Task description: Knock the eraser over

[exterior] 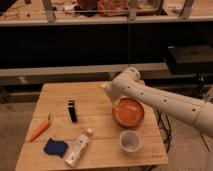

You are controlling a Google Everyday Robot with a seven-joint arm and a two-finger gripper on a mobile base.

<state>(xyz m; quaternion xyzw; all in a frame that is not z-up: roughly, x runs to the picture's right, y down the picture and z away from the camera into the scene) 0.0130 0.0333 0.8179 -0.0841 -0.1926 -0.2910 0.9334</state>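
The eraser is a small black block with a pale band at its top, standing upright left of centre on the wooden table. My white arm reaches in from the right over the table's back half. Its gripper hangs at the arm's left tip, above the table near the back edge, to the right of and behind the eraser and well apart from it. It is open and holds nothing.
An orange bowl sits under the arm, with a white cup in front of it. A clear plastic bottle lies near the front edge beside a blue soft lump. An orange carrot-like thing lies at the left.
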